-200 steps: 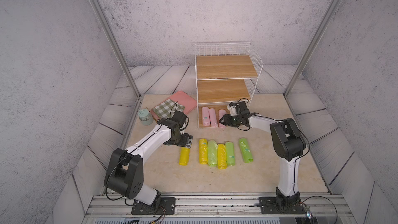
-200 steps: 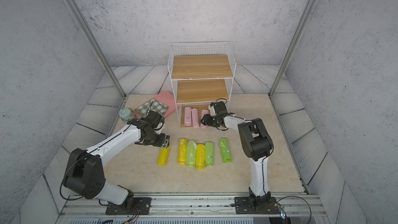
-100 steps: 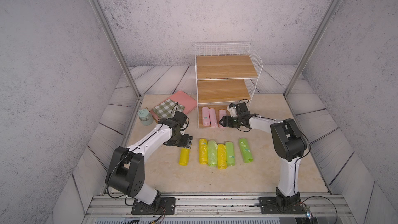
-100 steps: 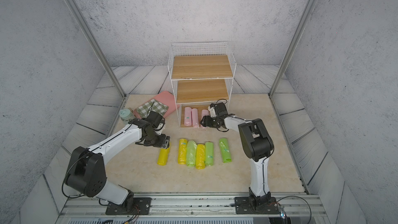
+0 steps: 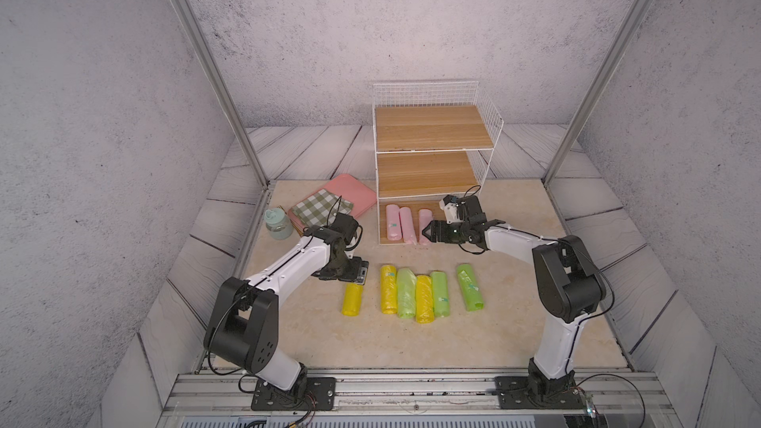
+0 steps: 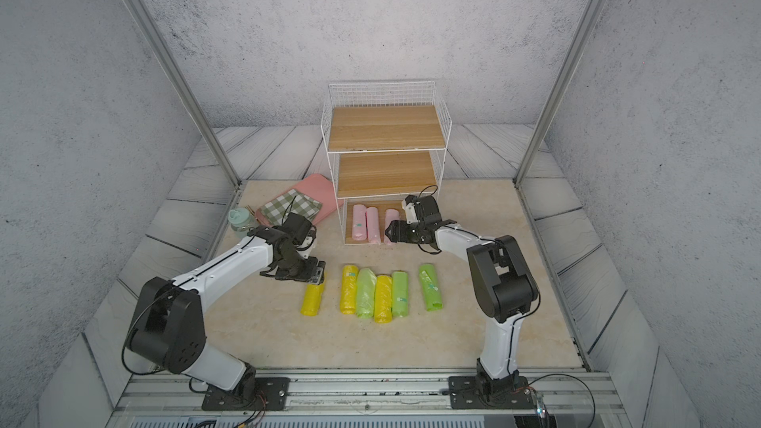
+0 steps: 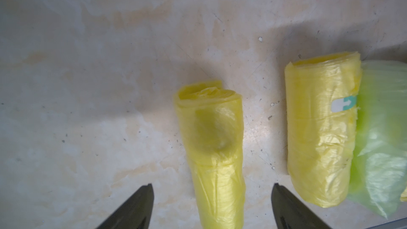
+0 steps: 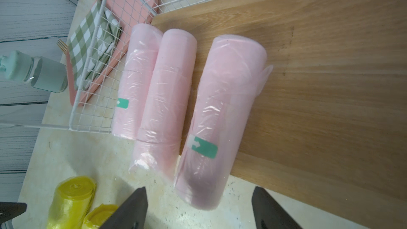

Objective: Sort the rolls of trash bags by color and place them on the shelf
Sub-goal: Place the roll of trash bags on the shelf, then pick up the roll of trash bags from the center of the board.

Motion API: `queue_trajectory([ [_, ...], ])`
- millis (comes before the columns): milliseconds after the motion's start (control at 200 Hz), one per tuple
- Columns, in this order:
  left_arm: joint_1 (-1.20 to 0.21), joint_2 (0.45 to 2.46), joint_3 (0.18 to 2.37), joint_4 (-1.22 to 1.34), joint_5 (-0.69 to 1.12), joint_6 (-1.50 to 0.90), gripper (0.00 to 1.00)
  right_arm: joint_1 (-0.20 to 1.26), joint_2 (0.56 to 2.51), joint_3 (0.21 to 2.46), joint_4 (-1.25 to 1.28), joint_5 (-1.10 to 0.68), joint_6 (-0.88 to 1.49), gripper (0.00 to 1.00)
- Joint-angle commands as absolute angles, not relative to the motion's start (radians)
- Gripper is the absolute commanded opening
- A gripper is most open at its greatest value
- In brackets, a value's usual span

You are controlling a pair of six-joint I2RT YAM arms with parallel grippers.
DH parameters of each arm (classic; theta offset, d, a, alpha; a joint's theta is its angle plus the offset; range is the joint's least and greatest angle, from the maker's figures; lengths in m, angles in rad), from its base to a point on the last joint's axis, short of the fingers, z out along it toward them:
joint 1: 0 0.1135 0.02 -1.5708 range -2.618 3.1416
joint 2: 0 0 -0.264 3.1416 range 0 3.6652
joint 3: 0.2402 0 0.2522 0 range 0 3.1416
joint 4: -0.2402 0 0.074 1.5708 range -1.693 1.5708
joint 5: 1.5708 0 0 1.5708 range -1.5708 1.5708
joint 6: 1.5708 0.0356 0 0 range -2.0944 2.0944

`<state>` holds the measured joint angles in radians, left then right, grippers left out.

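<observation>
The shelf [image 5: 432, 129] stands at the back, its top and middle boards bare. Three pink rolls lie on its bottom board; the rightmost pink roll [image 8: 222, 115] overhangs the front edge. My right gripper [image 5: 426, 236] is open just in front of that roll's end, its fingertips [image 8: 134, 205] apart from it. My left gripper [image 7: 212, 194] is open over a lone yellow roll [image 5: 352, 299], which runs between the fingers untouched. To its right on the floor lie two yellow and three green rolls, starting with a yellow roll [image 5: 388, 288] against a green roll [image 5: 405, 292].
A pink tray [image 5: 354, 195] with a green-checked cloth [image 5: 321, 209] lies left of the shelf. A teal-lidded jar [image 5: 278, 226] stands at the floor's left edge. Slanted metal posts [image 5: 230, 88] rise at the back corners.
My right gripper has opened and let go of the rightmost pink roll, which now rests on the bottom board. The left gripper stays over the lone yellow roll.
</observation>
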<state>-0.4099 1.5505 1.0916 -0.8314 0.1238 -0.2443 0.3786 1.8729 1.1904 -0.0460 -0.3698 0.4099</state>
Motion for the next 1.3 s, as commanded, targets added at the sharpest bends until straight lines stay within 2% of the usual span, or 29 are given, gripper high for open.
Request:
queue_trajectory([
  [0,-0.403,1.568,1.101,-0.852,0.12,-0.254,0.9,0.383,1.778,1.13,-0.013,-0.398,0.393,0.79],
  [250,-0.405,1.586,1.101,-0.848,0.135,-0.26,0.88,0.398,1.644,0.972,0.061,-0.438,0.352,0.8],
  [535,-0.408,1.608,1.097,-0.846,0.128,-0.268,0.87,0.427,1.471,0.797,0.136,-0.428,0.312,0.9],
  [841,-0.422,1.659,1.102,-0.815,0.122,-0.3,0.86,0.452,1.341,0.714,0.082,-0.397,0.278,1.0],
  [1296,-0.443,1.71,1.097,-0.755,0.065,-0.384,0.78,0.458,1.276,0.642,0.066,-0.358,0.298,0.99],
])
